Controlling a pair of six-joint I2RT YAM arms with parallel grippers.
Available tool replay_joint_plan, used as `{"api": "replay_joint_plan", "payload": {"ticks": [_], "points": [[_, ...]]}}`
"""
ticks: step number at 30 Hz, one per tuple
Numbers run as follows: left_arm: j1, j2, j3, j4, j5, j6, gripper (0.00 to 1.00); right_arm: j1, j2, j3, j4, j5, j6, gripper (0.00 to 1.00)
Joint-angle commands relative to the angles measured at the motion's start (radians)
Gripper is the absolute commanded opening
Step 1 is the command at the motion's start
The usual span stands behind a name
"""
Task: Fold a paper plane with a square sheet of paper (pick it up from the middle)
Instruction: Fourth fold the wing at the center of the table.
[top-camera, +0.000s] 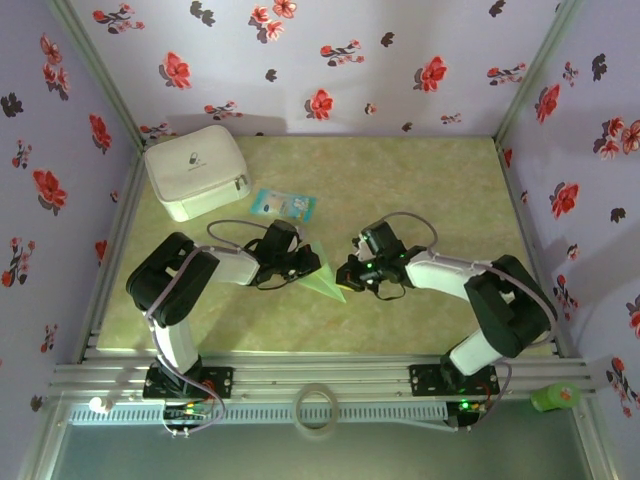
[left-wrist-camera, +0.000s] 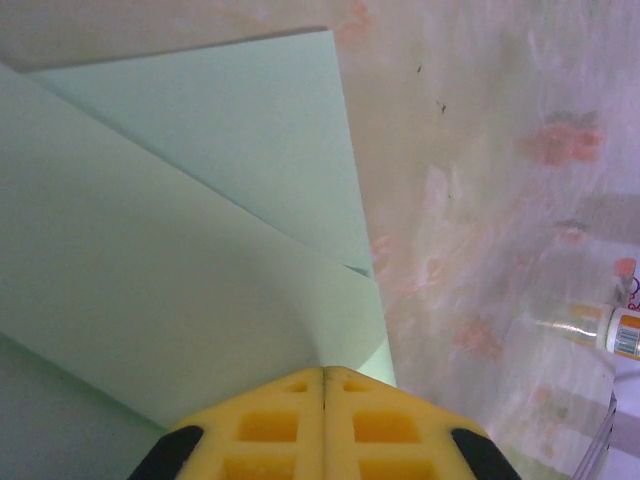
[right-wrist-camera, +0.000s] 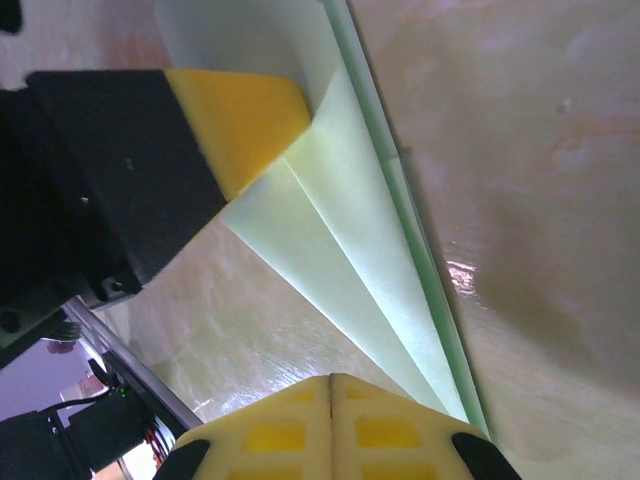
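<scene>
The square sheet of paper is pale green and folded into a long pointed wedge, the shape of a paper plane. It lies on the table between my two grippers, its tip pointing toward the near edge. My left gripper is shut on an upper flap of the paper, which curls up into the seam of the left gripper's yellow fingers. In the right wrist view that flap rises to the left gripper's yellow finger. My right gripper is shut, low over the table at the paper's narrow end, with the layers running past its right finger.
A white zipped pouch stands at the back left, with a small blue-and-white packet beside it. A tape roll and a green object sit on the near rail. The right half of the mat is bare.
</scene>
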Motion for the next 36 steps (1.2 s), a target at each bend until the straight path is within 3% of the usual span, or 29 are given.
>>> {"api": "replay_joint_plan", "payload": {"ticks": [1,19,28,33,36], "points": [[0.012,0.034,-0.024,-0.124,-0.05,0.01,0.06,0.0,0.036,0.038,-0.022,-0.047,-0.045,0.06],[0.01,0.039,-0.032,-0.133,-0.049,0.002,0.07,0.015,0.137,0.001,0.006,-0.044,-0.07,0.06],[0.01,0.04,-0.031,-0.138,-0.058,-0.001,0.07,0.012,-0.026,-0.201,0.017,-0.026,-0.044,0.07],[0.009,0.031,-0.033,-0.133,-0.058,-0.007,0.06,-0.003,-0.149,-0.166,-0.1,-0.005,-0.076,0.07],[0.007,0.014,-0.034,-0.131,-0.061,-0.006,0.06,-0.005,-0.206,-0.103,-0.082,-0.027,-0.066,0.07]]}}
